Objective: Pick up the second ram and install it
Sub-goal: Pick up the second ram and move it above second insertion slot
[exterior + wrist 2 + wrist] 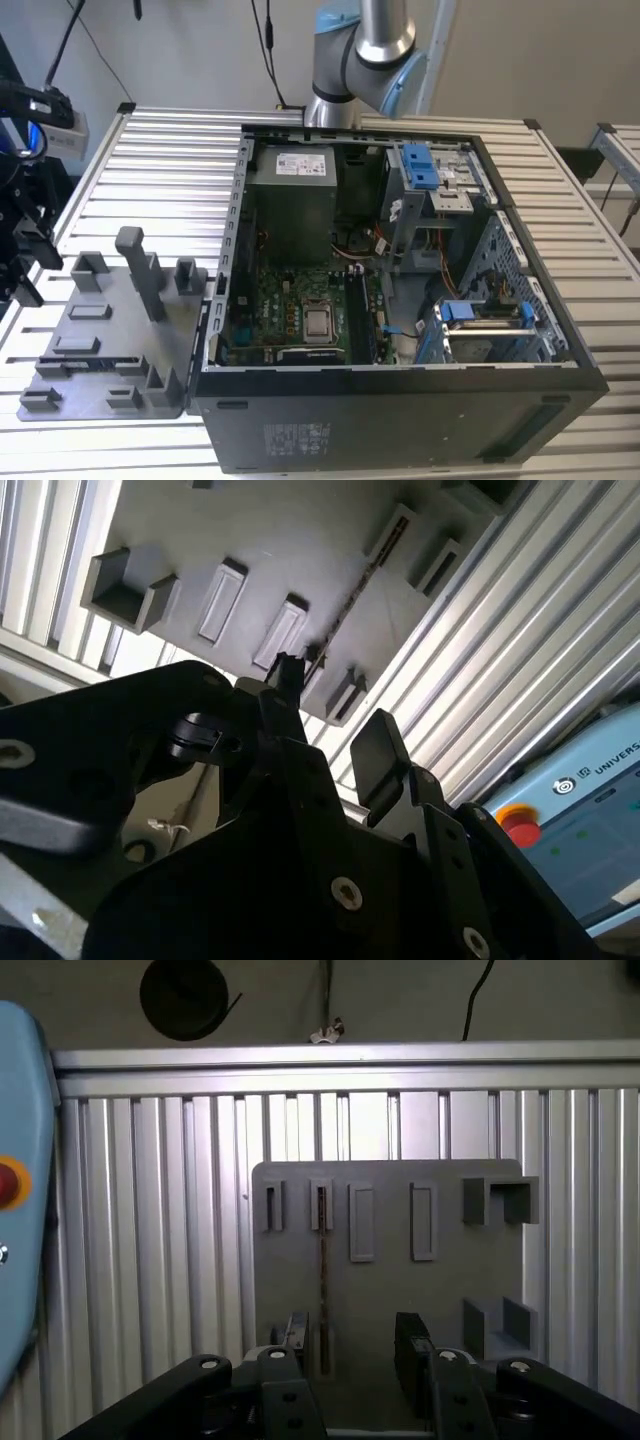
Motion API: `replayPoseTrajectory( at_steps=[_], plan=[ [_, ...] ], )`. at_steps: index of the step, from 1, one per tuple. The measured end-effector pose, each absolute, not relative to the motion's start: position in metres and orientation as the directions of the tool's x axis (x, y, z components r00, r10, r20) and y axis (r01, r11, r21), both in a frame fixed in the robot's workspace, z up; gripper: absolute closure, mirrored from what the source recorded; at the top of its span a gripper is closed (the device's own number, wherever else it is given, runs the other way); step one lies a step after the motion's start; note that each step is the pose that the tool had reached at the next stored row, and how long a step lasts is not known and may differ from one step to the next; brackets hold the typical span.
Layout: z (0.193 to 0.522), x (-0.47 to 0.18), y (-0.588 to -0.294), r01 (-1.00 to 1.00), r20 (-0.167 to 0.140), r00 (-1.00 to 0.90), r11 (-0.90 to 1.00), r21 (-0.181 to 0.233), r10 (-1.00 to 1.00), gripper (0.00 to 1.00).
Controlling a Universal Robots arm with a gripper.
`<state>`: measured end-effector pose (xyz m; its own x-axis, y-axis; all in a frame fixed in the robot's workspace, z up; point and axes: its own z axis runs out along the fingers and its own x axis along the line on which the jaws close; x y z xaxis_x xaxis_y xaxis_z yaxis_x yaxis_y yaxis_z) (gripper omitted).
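The second ram (pixel 322 1280) stands on edge in a slot of the grey tray (pixel 390 1290), showing as a thin dark strip. In the second wrist view the ram (pixel 350 605) runs across the tray (pixel 300 540) toward one fingertip. My gripper (pixel 350 1338) hovers above the tray's near end, open and holding nothing. The strip lines up just inside one black finger (pixel 296 1332). In the second wrist view the gripper (pixel 335 710) is also open. In the exterior view the ram (pixel 88 359) lies near the tray's (pixel 110 330) front edge.
An open computer case (pixel 400 400) sits at the exterior view's right of the tray, with the motherboard (pixel 300 310) exposed and blue drive brackets (pixel 425 165) inside. Grey posts (pixel 140 270) rise from the tray. A pendant with a red button (pixel 8 1182) lies beside the slatted table (pixel 150 160).
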<state>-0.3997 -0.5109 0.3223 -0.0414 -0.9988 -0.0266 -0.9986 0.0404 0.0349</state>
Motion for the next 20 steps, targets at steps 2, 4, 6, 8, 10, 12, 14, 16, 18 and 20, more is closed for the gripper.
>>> replayPoseTrajectory(
  at_steps=[2,4,6,8,10,12,14,16,18,20],
  plan=[
    [0.321,-0.400,-0.511,-0.998,-0.027,-0.047,0.046,0.035,-0.999,0.52],
    [0.320,-0.400,-0.511,-0.998,-0.027,-0.061,0.060,0.035,-0.998,0.52],
    [0.317,-0.400,-0.511,-0.997,-0.027,-0.068,0.067,0.035,-0.997,0.52],
    [0.315,-0.400,-0.511,-0.997,-0.027,-0.071,0.070,0.035,-0.997,0.52],
    [0.312,-0.400,-0.511,-0.997,-0.027,-0.071,0.070,0.035,-0.997,0.52],
    [0.309,-0.400,-0.511,-0.997,-0.027,-0.072,0.071,0.035,-0.997,0.52],
    [0.307,-0.400,-0.511,-0.997,-0.027,-0.073,0.072,0.035,-0.997,0.52],
    [0.304,-0.400,-0.511,-0.997,-0.027,-0.073,0.072,0.035,-0.997,0.52],
    [0.302,-0.400,-0.511,-0.997,-0.027,-0.074,0.073,0.035,-0.997,0.52],
    [0.299,-0.400,-0.511,-0.997,-0.027,-0.074,0.073,0.035,-0.997,0.52]
  ],
)
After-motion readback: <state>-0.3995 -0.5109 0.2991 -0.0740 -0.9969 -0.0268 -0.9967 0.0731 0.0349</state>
